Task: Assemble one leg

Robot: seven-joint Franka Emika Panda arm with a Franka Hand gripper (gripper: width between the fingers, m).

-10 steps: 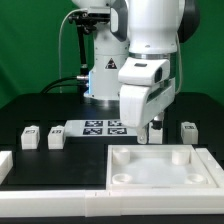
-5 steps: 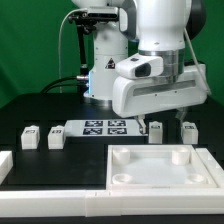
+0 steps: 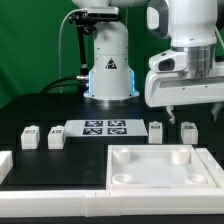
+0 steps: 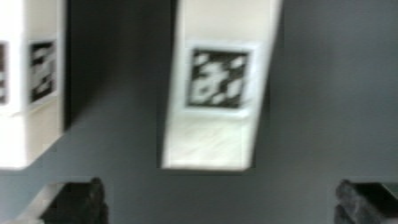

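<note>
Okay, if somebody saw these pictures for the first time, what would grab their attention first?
The white robot arm dominates the exterior view's upper right, its open gripper hanging empty above two small tagged legs. In front of them, the big white square piece with corner sockets fills the foreground. In the wrist view, one leg with its black-and-white tag sits centred between the spread fingertips.

small white leg (image 3: 188, 130) (image 4: 222, 85), lying tag-side up
</note>
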